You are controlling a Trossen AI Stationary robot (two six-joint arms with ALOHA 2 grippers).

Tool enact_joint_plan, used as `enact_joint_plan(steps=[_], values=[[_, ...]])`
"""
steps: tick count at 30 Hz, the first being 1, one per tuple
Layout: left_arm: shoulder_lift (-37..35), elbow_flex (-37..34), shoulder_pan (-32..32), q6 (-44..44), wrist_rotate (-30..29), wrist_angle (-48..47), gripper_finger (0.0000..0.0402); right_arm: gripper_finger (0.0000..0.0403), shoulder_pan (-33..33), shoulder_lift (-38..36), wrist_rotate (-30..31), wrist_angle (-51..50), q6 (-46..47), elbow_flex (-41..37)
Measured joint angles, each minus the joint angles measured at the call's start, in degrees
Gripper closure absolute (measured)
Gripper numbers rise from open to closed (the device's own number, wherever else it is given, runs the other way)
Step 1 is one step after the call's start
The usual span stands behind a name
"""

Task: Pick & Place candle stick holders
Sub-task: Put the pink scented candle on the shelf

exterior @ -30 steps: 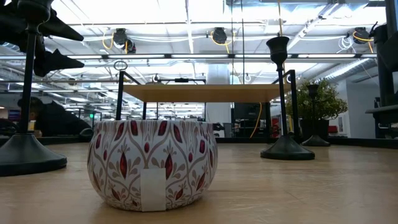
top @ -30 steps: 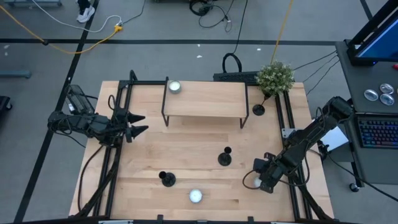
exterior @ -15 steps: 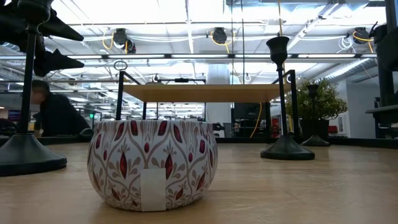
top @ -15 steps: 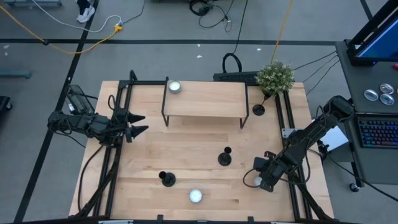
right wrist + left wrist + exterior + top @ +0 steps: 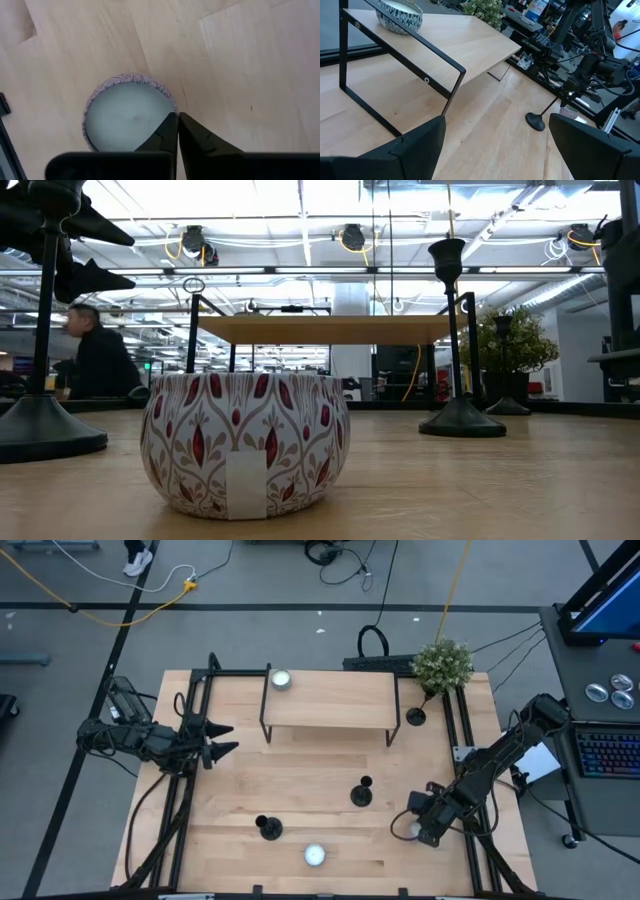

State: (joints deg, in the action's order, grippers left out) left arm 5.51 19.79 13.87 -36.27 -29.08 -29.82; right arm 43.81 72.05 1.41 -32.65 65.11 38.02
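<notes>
Three matte black candle stick holders stand upright on their disc bases: one mid-table [image 5: 361, 793], one near the front [image 5: 268, 828], one at the far right [image 5: 415, 717] by the plant. My left gripper [image 5: 228, 738] is open and empty at the table's left side, level and pointing right. It also shows in its wrist view [image 5: 495, 145]. My right gripper [image 5: 414, 827] is low at the front right, shut on a small round candle tin [image 5: 129, 117] with a patterned rim, right of two holders and in front of the one by the plant. My right gripper pinches the candle tin's rim [image 5: 171, 104] at its fingertips, one finger over the wax inside and one outside the wall. The fingers come from above, pointing down. The tin sits flat on the table.
A wooden shelf on a black frame [image 5: 330, 700] stands at the back, with a candle tin [image 5: 280, 680] on its left end. Another patterned candle tin [image 5: 314, 856] sits at the front edge. A potted plant [image 5: 442, 662] stands at the far right corner. Black rails run along both table sides.
My right gripper has shut on the candle tin's rim; otherwise neither arm nor any task thing has moved. In the low view a person at the left behind the table has straightened up.
</notes>
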Motion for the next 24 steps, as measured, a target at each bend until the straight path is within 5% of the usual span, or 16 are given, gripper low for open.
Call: enact_joint_plan(steps=[12, 24], values=[[0.0, 0.0, 0.0, -0.2, 0.0, 0.4, 0.0039, 0.0402, 0.0, 0.0, -1.6, 2.3, 1.7, 0.0], [0.1, 0.0, 0.0, 3.4, 0.0, 10.8, 0.0039, 0.0403, -3.2, -6.0, 1.0, 4.6, 1.7, 0.0]])
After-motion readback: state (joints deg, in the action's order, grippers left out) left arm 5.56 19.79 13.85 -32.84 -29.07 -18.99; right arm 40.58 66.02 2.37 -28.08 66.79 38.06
